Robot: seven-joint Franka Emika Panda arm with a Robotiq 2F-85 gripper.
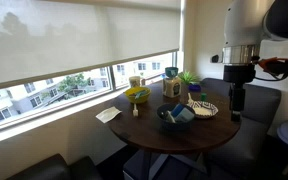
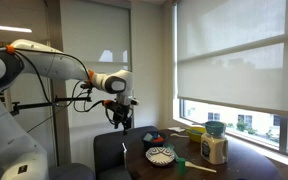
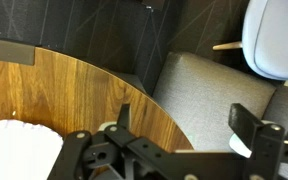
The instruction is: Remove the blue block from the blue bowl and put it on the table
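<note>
The dark navy blue bowl (image 1: 173,117) sits at the near side of the round brown table (image 1: 144,125). The pale blue block (image 1: 184,113) lies in it. My gripper (image 1: 236,108) hangs off the table's edge, past the patterned plate, apart from the bowl. In the wrist view the gripper (image 3: 184,125) is open and empty, over a grey chair seat next to the table's rim (image 3: 94,90). Bowl and block are out of the wrist view. In an exterior view the gripper (image 2: 120,120) is above and beside the table (image 2: 234,168).
A black-and-white patterned plate (image 1: 202,108) lies between gripper and bowl; it also shows in the wrist view (image 3: 19,150). Yellow bowl (image 1: 136,95), teal cup (image 1: 171,72), carton (image 1: 171,88), small plant (image 1: 189,78) and white paper (image 1: 108,115) are on the table. Grey chair (image 3: 214,90) stands below the gripper.
</note>
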